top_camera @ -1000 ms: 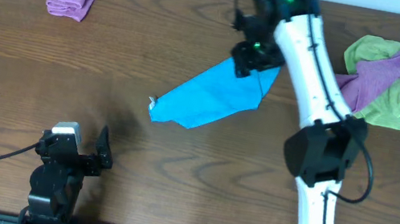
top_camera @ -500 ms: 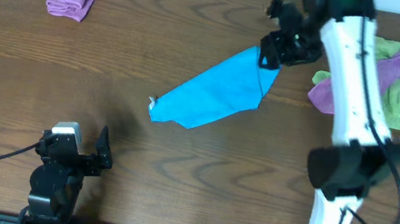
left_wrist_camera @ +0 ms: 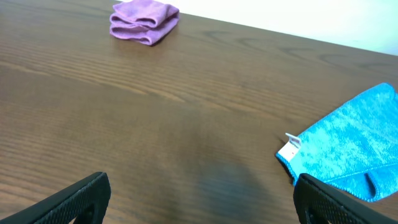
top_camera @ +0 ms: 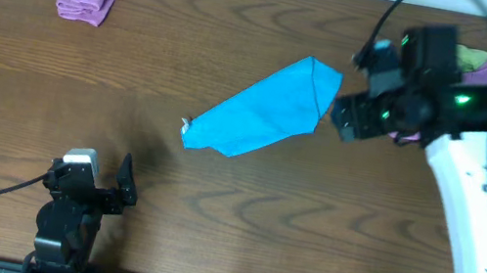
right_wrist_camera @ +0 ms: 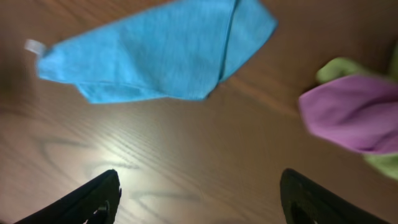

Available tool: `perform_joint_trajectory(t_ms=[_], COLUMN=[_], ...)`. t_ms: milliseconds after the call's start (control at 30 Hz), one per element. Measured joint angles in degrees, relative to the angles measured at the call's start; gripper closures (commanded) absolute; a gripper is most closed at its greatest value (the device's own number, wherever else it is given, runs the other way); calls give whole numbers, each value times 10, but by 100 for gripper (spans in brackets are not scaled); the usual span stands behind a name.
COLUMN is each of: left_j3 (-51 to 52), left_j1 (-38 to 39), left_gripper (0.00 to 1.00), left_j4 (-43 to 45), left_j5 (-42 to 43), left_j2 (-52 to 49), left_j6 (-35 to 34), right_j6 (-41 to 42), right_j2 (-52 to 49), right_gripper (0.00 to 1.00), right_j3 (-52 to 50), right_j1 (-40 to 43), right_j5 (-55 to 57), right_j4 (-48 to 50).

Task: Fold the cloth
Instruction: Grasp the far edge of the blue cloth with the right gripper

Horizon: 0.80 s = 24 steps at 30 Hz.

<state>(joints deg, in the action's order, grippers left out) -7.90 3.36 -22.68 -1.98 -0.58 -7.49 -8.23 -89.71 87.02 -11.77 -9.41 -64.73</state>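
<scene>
The cloth lay flat on the surface as a long, slanted strip, already doubled over at least once, with a fold line showing near the end closest to the right claw. That claw hovered just beside this end, apart from it, its fingers spread wide with nothing between them. In its own wrist view the cloth sat ahead of the right claw and to one side. A loose purple cloth and a lime-green cloth lay bunched on the claw's other side. The left claw rested well apart from everything, also fully spread and empty. From the left claw, the tagged end of the cloth lay ahead and off to one side, and a folded purple cloth lay far beyond. The towel looked light, soft and limp, likely to sag and drag on the wood rather than slide as a sheet. It would probably handle best pinched at a corner or along an edge, such as the end near the right claw or the corner by the white tag. No container of any kind was in view.
</scene>
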Motion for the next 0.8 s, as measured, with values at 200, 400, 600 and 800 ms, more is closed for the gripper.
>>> perform_joint_trajectory(t_ms=[200,400,600,800], left_j3=[0,0,0,0], left_j1=[0,0,0,0], left_gripper=[5,5,5,5], left_j4=[0,0,0,0], left_j5=[0,0,0,0], left_j2=[0,0,0,0], left_j6=[0,0,0,0], right_j6=[17,21,32,40], right_j2=[-51,-132,-191,-210], right_gripper=[36,41,46,50], right_j3=[-140,-144,-145,-145], right_j1=[0,0,0,0], right_j5=[-26,-40,-55,-63], right_j4=[136,223,277,311])
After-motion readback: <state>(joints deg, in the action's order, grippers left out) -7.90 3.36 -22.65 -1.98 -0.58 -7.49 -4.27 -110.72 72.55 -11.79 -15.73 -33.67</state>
